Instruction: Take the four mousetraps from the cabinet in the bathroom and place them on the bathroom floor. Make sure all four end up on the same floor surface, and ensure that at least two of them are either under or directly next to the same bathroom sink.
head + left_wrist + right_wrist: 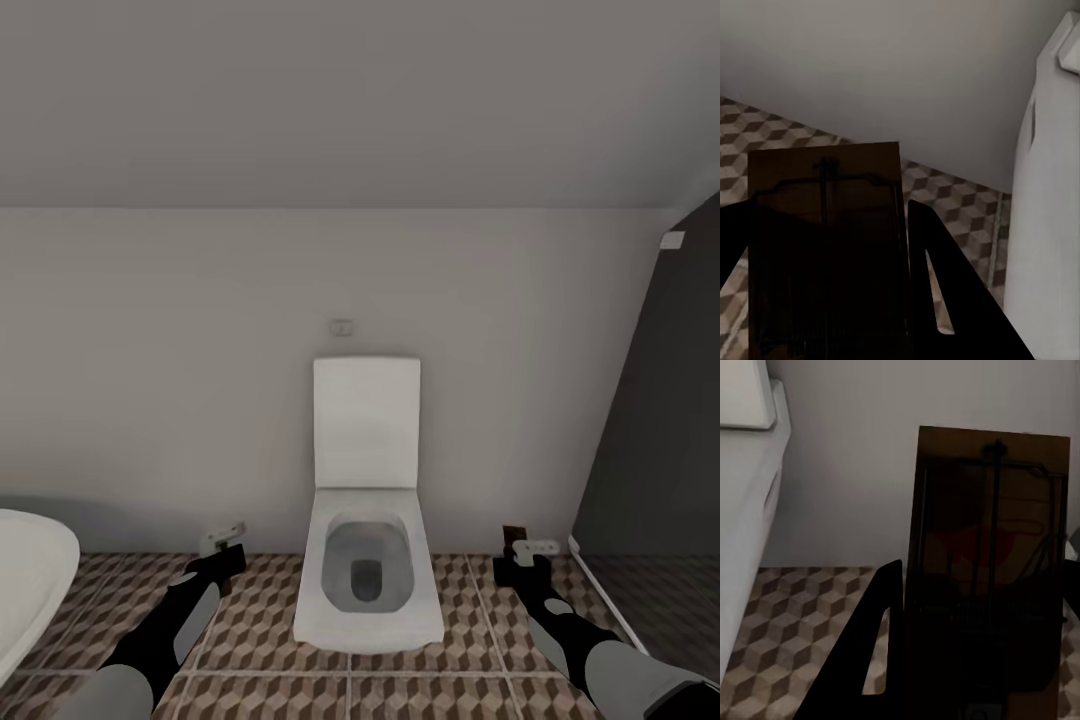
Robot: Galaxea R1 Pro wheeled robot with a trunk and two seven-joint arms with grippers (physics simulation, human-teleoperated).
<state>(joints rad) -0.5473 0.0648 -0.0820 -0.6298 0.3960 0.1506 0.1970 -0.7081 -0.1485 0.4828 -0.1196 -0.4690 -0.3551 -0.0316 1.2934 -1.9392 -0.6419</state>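
Right, I'm facing the toilet (368, 560) against the back wall (200, 400), arms out low on either side of it, and each hand has a trap in it. My left hand (222, 545) is pinching a trap (825, 247): in the left wrist view the brown board stands between the dark fingers (937, 292), its wire frame facing the camera, with the cube-pattern floor (952, 195) beyond it. My right hand (528, 550) is pinching another trap (990, 562); the right wrist view shows the board upright in the grip, wire bars across it and a red mark at its middle. In the head view only a small brown corner of that one peeks above the hand.

A curved white rim (30, 590) sits at the far left of the head view; I can't tell what fixture it belongs to. A dark panel (660, 420) rises at the right.

As for handling, I'd judge these boards light and stiff, so they won't sag in the grip, but they're thin and smooth-faced, so they could twist or slide out if I loosen too soon. The safe hold is across the flat wood by its edges, low on the board, clear of the wire and the red mark. Set-down should be low and flat on the tiles.
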